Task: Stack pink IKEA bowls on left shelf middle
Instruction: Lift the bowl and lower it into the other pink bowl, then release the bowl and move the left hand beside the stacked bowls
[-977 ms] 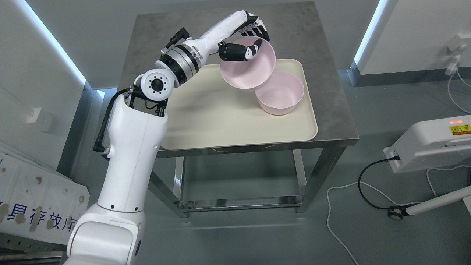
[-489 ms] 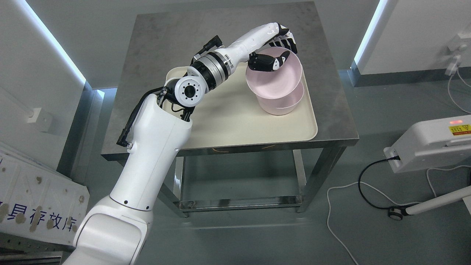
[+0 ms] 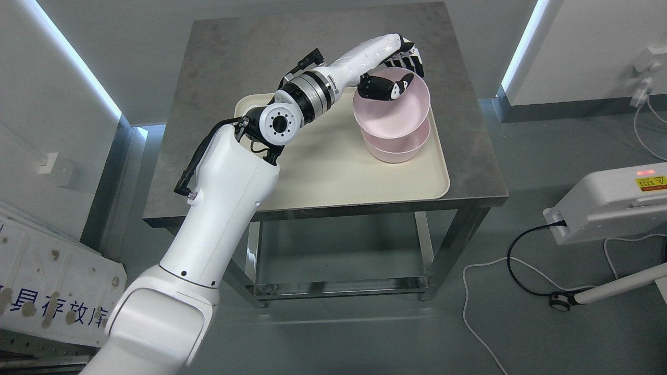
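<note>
Head view shows you the left hand reaching in from the lower left, its white arm stretched across the tray to the far right part of the table. Your hand grips the upper bowl by its far rim: the thumb lies inside the pink wall, and the dark fingers curl over the outside of the rim. You can see the upper bowl tilted slightly, its opening turned toward the camera. It is held over the lower bowl, not yet nested in it. The lower bowl stands upright on the cream tray, near the tray's right edge. The tray rests on the grey metal table, its front edge close to the table's front edge. On the floor at right you see a white device with a black cable plugged into it.
</note>
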Robot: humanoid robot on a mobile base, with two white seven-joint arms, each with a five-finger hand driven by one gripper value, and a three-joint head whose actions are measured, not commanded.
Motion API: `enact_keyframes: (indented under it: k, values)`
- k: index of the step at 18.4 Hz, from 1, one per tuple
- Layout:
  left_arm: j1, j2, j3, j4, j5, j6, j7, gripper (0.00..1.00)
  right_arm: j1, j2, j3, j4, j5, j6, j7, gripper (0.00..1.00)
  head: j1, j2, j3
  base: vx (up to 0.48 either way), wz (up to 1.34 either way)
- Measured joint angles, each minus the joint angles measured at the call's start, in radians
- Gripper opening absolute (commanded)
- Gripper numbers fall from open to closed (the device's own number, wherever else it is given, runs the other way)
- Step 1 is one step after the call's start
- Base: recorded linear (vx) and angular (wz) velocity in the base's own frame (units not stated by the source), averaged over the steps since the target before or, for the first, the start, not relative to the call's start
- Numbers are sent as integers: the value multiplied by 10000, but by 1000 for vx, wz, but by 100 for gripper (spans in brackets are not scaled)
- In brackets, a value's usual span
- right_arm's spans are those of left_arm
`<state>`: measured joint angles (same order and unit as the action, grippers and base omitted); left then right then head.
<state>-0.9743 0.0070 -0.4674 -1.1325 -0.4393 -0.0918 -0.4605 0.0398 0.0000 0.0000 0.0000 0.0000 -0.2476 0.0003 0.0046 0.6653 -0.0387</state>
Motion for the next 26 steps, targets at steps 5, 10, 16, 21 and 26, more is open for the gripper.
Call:
enact_keyframes:
  k: [5, 10, 16, 21, 26]
  values:
    - [-59, -24, -59, 341, 11, -69, -10, 4, 1, 0, 0, 0, 0, 0, 0, 100, 0, 0, 0, 0, 0]
    - [-76, -42, -61, 502, 114, -70, -99, 30, 1, 0, 0, 0, 0, 0, 2, 100, 0, 0, 0, 1, -5]
    - [76, -54, 112, 377, 1080, -92, -67, 86, 1, 0, 0, 0, 0, 0, 2, 100, 0, 0, 0, 0, 12]
    - [669, -58, 672, -355, 1717, -90, 353, 98, 0, 0, 0, 0, 0, 0, 2, 100, 0, 0, 0, 0, 0]
    - [1963, -62, 924, -1762, 2201, -225, 349, 99, 1, 0, 0, 0, 0, 0, 2, 100, 0, 0, 0, 0, 0]
